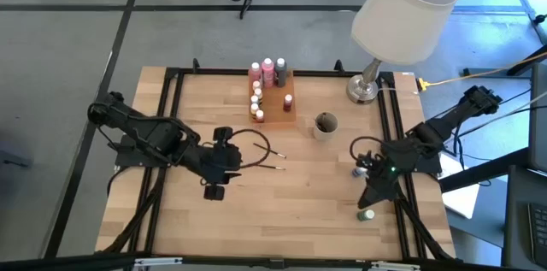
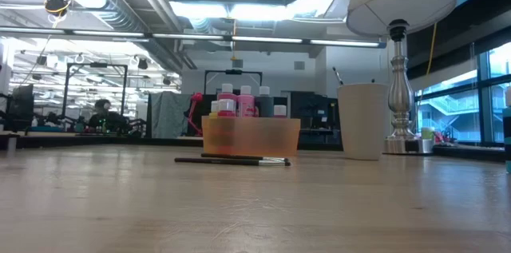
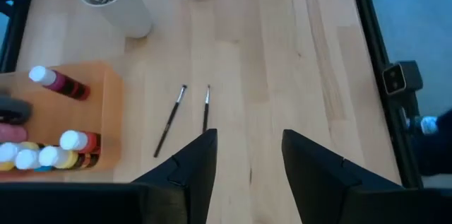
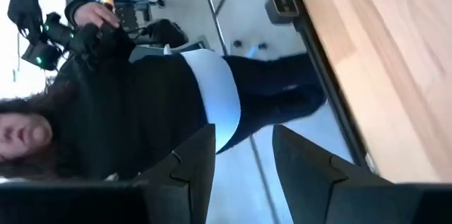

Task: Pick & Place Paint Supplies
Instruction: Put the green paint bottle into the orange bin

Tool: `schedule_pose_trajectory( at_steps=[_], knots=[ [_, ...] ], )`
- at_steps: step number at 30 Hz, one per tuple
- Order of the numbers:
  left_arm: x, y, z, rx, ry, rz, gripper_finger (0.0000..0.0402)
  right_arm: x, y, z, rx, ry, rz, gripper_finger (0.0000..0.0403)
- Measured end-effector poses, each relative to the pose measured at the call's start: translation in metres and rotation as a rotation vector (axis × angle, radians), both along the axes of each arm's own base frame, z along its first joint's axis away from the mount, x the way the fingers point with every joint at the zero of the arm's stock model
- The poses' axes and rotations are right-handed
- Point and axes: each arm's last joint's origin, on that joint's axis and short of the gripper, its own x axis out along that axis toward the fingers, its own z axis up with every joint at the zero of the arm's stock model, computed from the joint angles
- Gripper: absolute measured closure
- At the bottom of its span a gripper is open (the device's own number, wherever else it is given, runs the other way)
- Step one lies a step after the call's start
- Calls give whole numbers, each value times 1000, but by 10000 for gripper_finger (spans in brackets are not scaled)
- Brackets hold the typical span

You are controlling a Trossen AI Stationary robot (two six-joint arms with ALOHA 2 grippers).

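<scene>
Pale wood table [image 1: 282,211] under workshop lights, a lamp [image 1: 402,14] at the far corner: from my remote station I read this as a brush pick, or a brush just set down. Two brushes [image 3: 185,114] lie on the bare wood directly ahead of the left gripper [image 3: 247,155], just past its fingertips and slightly toward the tray side. Their long axes run nearly in line with the fingers, one a little slanted, pale ends pointing away from the jaws. The left jaws stand apart with nothing between them. In the overhead view the left gripper [image 1: 229,162] reaches in over the middle of the table, arm held well up, wrist tilted down at the wood, and the brushes [image 1: 272,155] lie just beyond it.

Beside the brushes, off the jaws' tray side, the orange tray [image 3: 106,121] holds several bottles [image 3: 60,83], red, pink and yellow among them. A cup [image 3: 116,1] stands farther ahead.

My left arm is plainly the nearer one. The right gripper [image 4: 244,157] hangs at the table's right edge, well apart from the brushes, facing off the table toward a person in dark clothes; its jaws are parted and empty. Two small bottles [image 1: 364,192] sit close by it on the wood. To close across a handle, I judge the left wrist would need little turning.
</scene>
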Motion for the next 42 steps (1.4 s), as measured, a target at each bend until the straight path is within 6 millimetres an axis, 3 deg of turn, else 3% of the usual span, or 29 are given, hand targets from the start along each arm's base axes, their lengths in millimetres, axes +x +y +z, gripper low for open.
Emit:
schedule_pose_trajectory(
  at_steps=[7, 15, 22, 32, 42],
  knots=[
    [7, -18, -32, -31, -3, 33, 244, -14, 7, -11, 41, 275, -44, 257],
    [3, -31, -59, -10, 38, -3, 244, -33, 42, -4, 195, 347, 23, 257],
    [2, -29, -57, 30, 33, -52, 246, -40, 83, -10, 250, 341, 0, 257],
    [3, -21, -55, 33, 42, -48, 246, -34, 130, -58, 59, 319, -52, 257],
    [7, -13, -55, -1, 58, -41, 246, -35, 146, -86, 52, 557, -79, 244]
  ],
)
